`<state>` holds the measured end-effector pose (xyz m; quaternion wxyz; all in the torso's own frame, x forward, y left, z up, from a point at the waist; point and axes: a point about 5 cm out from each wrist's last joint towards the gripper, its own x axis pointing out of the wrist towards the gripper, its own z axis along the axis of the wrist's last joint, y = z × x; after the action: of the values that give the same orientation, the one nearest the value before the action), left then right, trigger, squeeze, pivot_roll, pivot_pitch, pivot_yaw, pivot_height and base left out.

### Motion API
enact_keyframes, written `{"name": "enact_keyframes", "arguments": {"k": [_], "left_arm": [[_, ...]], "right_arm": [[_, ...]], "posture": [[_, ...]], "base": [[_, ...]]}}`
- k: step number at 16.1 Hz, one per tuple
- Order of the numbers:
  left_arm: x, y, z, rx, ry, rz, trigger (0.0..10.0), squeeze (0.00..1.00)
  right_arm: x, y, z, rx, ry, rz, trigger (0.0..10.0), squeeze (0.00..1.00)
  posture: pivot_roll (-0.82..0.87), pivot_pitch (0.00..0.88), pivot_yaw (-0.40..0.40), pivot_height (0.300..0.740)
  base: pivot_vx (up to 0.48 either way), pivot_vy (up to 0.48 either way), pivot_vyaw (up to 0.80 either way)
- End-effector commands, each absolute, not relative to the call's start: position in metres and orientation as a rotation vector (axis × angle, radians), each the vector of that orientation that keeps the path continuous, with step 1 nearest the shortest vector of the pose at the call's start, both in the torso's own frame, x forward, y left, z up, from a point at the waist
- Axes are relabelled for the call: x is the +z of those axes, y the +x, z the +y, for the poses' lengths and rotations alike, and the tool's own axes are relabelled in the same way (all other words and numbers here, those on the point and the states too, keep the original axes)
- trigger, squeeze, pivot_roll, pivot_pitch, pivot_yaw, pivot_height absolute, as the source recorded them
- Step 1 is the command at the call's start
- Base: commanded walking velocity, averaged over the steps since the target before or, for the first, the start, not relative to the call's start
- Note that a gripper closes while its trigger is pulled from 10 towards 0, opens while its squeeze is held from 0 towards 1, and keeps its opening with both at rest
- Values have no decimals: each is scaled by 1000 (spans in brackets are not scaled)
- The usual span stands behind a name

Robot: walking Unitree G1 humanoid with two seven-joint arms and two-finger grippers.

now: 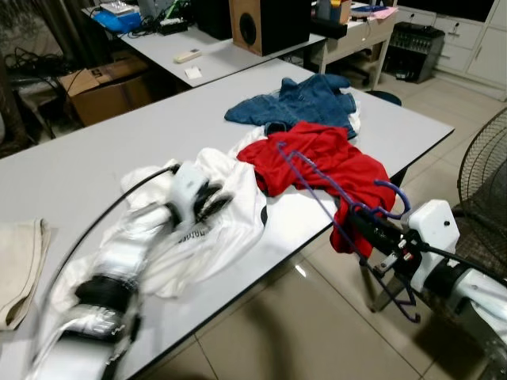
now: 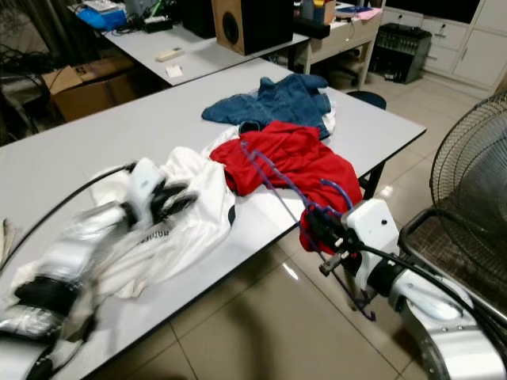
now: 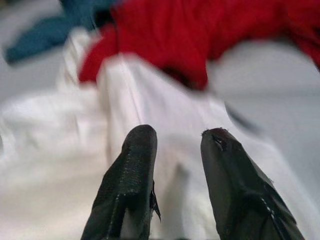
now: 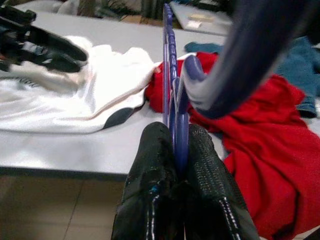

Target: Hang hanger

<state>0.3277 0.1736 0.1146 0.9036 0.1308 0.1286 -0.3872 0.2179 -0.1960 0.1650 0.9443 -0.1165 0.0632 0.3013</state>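
Left eye view shows a long grey table (image 1: 95, 158) strewn with clothes: a blue denim garment (image 1: 305, 101) toward the far end, a red shirt (image 1: 325, 162) in the middle spilling over the near edge, and a white shirt (image 1: 214, 214) beside it, the red and white touching. A folded beige cloth (image 1: 17, 265) lies apart at the table's left end.

The right end effector (image 1: 366, 224) sits just off the table edge by the hanging part of the red shirt, clenched on the purple hanger (image 1: 317, 178). In the right wrist view its two black fingers (image 4: 155, 165) press together with the hanger's thin frame pinched between them. The hanger stands tilted: one end is held up in the air in front of the red shirt, its hook curls just above the end effector, and the rest drops below the edge toward the tiled floor (image 1: 269, 332).

The left end effector (image 1: 207, 199) is blurred and hovers over the white shirt, near its boundary with the red one. In the left wrist view its fingers (image 3: 132, 170) are spread apart with white fabric visible between them, grasping nothing.

Behind stands another table (image 1: 214, 51) carrying a speaker box (image 1: 265, 24); a cardboard box (image 1: 107, 87) rests on the floor, and a fan grille (image 1: 483, 170) stands at the right
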Motion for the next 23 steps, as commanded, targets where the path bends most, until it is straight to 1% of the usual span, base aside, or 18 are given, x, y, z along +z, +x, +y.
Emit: {"name": "enact_keyframes", "arguments": {"k": [1,3,5,6,7,11,13,15,17,18,19,23], "left_arm": [[116,317,178,-891,272,333,10000,1000],[121,304,190,-923,245,389,10000,1000],[133,282,212,-949,284,450,10000,1000],[137,275,219,-948,311,482,10000,439],[140,268,224,-947,321,516,10000,0],[139,258,230,-865,353,626,10000,0],[131,258,227,-809,270,670,10000,0],[124,264,223,-729,155,665,10000,0],[123,265,220,-730,117,668,10000,0],[120,265,216,-736,92,672,3098,0],[116,265,216,-727,111,692,0,0],[119,269,214,-706,116,660,0,0]], "right_arm": [[171,214,-196,650,-241,124,10000,0],[169,210,-199,677,-248,155,10000,0],[169,206,-200,715,-256,188,10000,0],[170,205,-201,719,-253,191,10000,0],[170,204,-200,726,-250,196,10000,0],[168,201,-194,763,-236,209,10000,0],[167,200,-192,777,-229,216,10000,0],[167,200,-192,776,-231,218,10000,0],[168,199,-192,776,-230,217,10000,0],[167,198,-191,776,-231,220,10000,0],[166,199,-192,775,-232,223,10000,0],[166,199,-193,772,-236,227,10000,0]], "posture": [[-47,10,95,740],[-42,16,85,740],[-39,23,82,740],[-33,28,81,740],[-32,29,80,740],[-26,32,78,740],[-22,32,80,740],[-27,27,86,740],[-27,27,86,740],[-33,19,91,740],[-35,15,92,740],[-36,15,92,740]], "base": [[0,0,0],[0,0,0],[0,0,0],[0,0,0],[0,0,0],[0,0,0],[0,0,0],[0,0,0],[0,0,0],[0,0,0],[0,0,0],[0,0,0]]}}
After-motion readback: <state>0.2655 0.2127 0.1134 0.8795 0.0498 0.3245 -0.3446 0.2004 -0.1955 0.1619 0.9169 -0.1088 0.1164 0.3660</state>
